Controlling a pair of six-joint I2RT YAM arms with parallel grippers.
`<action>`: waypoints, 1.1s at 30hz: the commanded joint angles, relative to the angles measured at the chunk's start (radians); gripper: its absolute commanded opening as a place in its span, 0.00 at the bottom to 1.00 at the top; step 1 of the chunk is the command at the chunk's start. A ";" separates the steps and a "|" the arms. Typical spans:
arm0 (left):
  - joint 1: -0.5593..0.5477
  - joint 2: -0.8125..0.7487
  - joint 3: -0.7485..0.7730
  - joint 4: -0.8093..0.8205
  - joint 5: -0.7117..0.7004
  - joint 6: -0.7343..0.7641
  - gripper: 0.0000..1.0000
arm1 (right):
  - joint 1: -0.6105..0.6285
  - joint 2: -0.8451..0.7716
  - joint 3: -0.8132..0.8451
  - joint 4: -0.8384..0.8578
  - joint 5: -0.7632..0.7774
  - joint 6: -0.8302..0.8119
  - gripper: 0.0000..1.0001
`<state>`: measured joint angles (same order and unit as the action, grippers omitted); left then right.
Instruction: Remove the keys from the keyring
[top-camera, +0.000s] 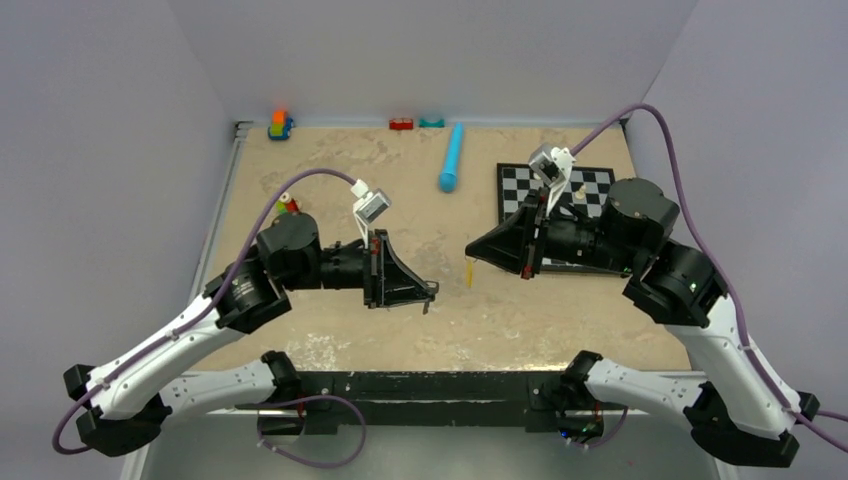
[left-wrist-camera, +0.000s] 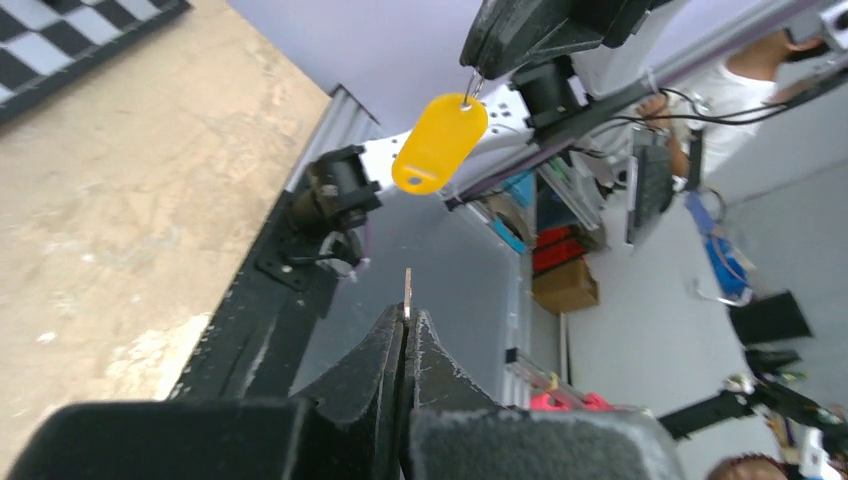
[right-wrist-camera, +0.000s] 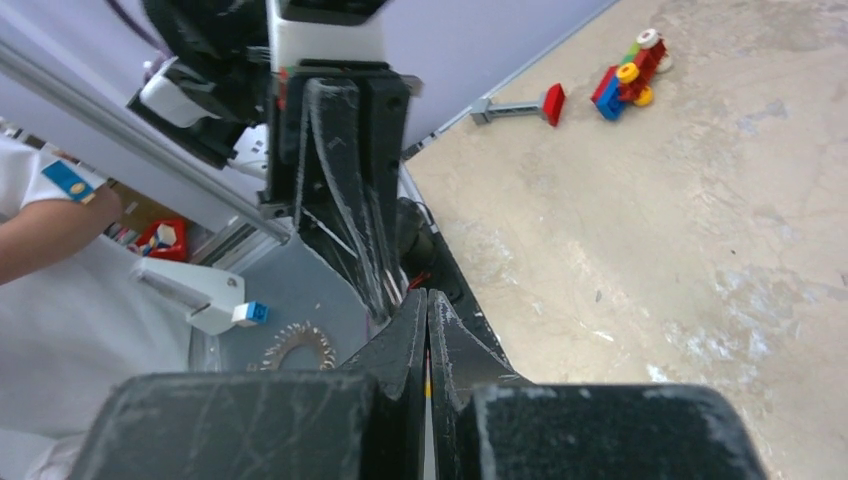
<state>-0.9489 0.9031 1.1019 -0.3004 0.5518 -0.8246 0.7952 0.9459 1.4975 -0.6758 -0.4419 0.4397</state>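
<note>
My left gripper is shut on a thin flat metal key, seen edge-on and poking up past the fingertips. In the top view this gripper hangs above the table's middle. My right gripper faces it a short gap away and is shut on the keyring. A yellow oval tag dangles from the ring and also shows in the top view. In the right wrist view the right gripper has its jaws pressed together with a yellow sliver between them. I see no second key.
A chessboard lies at the back right under the right arm. A blue cylinder lies at the back middle. Toy blocks and small red and teal pieces sit along the back edge. A small toy is by the left arm.
</note>
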 joint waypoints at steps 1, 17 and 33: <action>0.013 -0.054 0.051 -0.188 -0.190 0.134 0.00 | -0.014 -0.023 -0.060 0.040 0.091 0.054 0.00; 0.146 0.021 -0.271 0.001 -0.172 0.073 0.00 | -0.013 0.013 -0.531 0.310 0.203 0.241 0.00; 0.177 0.387 -0.685 0.746 -0.050 -0.071 0.00 | -0.013 0.328 -0.776 0.569 0.203 0.282 0.00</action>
<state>-0.7826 1.2003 0.4664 0.1127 0.4252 -0.8421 0.7845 1.2102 0.7372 -0.2188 -0.2520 0.7170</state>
